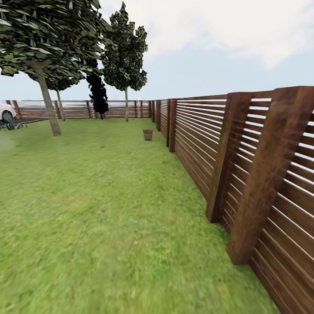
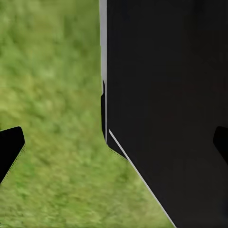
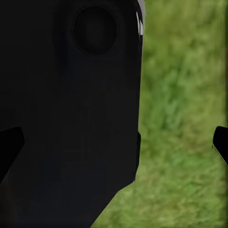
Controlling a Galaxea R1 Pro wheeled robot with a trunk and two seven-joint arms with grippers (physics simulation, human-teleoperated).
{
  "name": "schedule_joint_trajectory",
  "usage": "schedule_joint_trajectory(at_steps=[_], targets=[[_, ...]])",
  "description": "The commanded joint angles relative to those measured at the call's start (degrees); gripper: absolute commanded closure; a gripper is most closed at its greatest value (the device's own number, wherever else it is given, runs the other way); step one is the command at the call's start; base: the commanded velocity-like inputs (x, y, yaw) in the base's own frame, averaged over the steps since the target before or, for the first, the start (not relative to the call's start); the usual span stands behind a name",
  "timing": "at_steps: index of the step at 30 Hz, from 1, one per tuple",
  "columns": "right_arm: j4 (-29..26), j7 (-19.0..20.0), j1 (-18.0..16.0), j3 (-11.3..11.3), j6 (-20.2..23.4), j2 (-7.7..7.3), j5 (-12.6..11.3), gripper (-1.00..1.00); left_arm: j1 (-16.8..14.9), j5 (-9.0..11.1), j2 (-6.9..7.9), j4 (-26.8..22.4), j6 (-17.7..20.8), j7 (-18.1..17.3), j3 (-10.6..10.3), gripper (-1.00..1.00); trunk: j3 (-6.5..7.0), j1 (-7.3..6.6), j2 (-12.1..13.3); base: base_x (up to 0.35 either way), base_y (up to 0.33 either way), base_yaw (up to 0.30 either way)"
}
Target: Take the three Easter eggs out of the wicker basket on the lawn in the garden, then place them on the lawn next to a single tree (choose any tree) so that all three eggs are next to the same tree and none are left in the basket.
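in the head view, going from the left: the tree with the thick mottled trunk stands on the lawn at the far left, a thin-trunked tree and a dark cypress behind it near the back fence. further right, far up the grass, the basket sits upright just beside the slatted fence, which runs along the right side toward the camera. the eggs cannot be made out at this range; i judge they are in the basket.

the relation that matters: the basket lies straight ahead and slightly left of centre, well apart from the robot, so the coming move is a drive forward along the fence, not a reach. neither arm looks nearer; both hang by the dark body.

the left gripper has its fingertips wide apart, nothing between them but grass and body panel. the right gripper likewise stands spread and empty. the tree is well left of the basket, a separate trip.
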Motion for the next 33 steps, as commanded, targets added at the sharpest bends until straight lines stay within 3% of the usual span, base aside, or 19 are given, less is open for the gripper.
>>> schedule_joint_trajectory(at_steps=[1, 33], targets=[[0.01, -0.02, -0.02, 0.02, -0.02, 0.00, 0.03, -1.00, -0.01, 0.03, 0.00, 0.00, 0.02, 0.02, 0.04, -1.00, -0.03, 0.04, -0.01, 0.348, 0.000, 0.000], [0.01, -0.02, -0.02, 0.02, -0.02, 0.00, 0.03, -1.00, -0.01, -0.03, 0.05, 0.00, 0.03, -0.07, -0.04, -1.00, -0.03, 0.04, -0.01, 0.348, 0.010, 0.000]])
